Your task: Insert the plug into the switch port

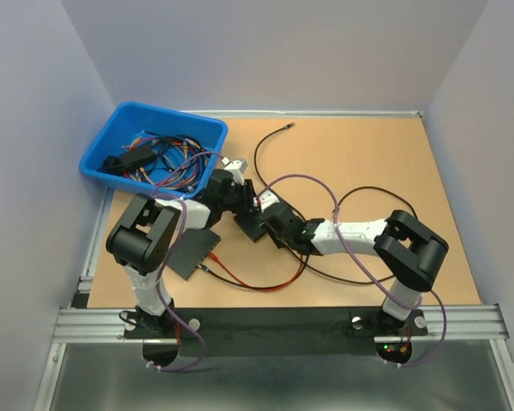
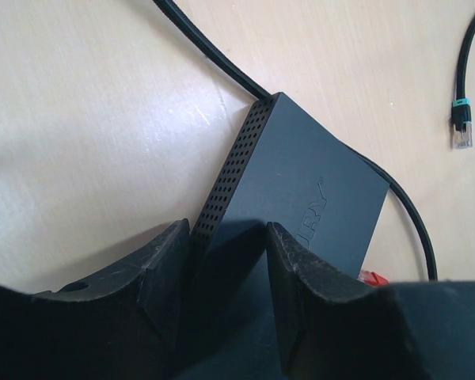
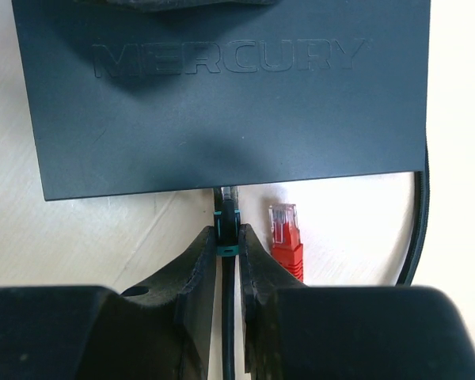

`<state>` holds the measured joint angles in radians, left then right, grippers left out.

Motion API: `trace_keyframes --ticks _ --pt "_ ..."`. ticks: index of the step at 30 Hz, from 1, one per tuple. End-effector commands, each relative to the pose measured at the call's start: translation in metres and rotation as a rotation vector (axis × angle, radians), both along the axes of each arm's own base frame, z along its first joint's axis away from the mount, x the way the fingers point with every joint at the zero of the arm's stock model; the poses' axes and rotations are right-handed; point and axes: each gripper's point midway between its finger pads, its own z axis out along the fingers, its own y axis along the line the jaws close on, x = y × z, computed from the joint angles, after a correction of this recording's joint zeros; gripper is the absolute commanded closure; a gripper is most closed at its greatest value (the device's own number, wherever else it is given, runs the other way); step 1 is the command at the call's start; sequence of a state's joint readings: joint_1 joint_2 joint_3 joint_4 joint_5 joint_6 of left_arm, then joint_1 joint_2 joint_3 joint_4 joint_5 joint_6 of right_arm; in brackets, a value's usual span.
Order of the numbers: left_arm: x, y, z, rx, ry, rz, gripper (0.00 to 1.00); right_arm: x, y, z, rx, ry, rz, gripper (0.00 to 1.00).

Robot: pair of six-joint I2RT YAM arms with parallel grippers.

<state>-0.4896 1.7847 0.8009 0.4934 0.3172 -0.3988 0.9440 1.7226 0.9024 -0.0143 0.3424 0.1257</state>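
Top view: your left tool [image 1: 242, 204] and right tool [image 1: 271, 214] meet mid-counter [image 1: 368, 154] over the switch [image 1: 254, 226], one to brace it, one to feed

Left wrist: its jaws clamp the switch's end, likely so it can't slide under the push

Right wrist: this tool pinches the black cable's plug [image 3: 225, 212], square to the port face. The tip is at the edge and seems not seated. A red plug [image 3: 285, 234] lies loose just beside

Two arms [image 1: 146, 235], two black switch boxes [image 1: 259, 224], one blue bin [image 1: 103, 150]
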Motion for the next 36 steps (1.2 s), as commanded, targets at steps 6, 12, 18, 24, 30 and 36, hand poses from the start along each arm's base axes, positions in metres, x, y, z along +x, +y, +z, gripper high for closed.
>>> trace_keyframes --ticks 6,12,18,24,30,36 --pt "-0.094 0.023 -0.067 0.153 0.366 -0.035 0.48 0.044 0.034 0.024 0.158 -0.141 -0.030 1.00" --pt "-0.093 0.025 -0.064 0.149 0.352 -0.006 0.49 0.040 0.046 0.017 0.198 -0.091 -0.013 1.00" --pt "-0.092 0.027 -0.065 0.149 0.345 0.010 0.51 0.029 0.055 0.007 0.258 -0.030 0.000 1.00" --pt "-0.093 0.026 -0.070 0.148 0.362 0.003 0.52 0.023 0.054 0.002 0.303 -0.018 -0.007 1.00" --pt "-0.092 0.027 -0.070 0.151 0.362 0.016 0.53 0.019 0.050 -0.001 0.319 -0.011 -0.026 1.00" --pt "-0.091 0.028 -0.069 0.157 0.362 0.030 0.53 0.026 0.056 0.011 0.326 -0.041 -0.019 0.99"
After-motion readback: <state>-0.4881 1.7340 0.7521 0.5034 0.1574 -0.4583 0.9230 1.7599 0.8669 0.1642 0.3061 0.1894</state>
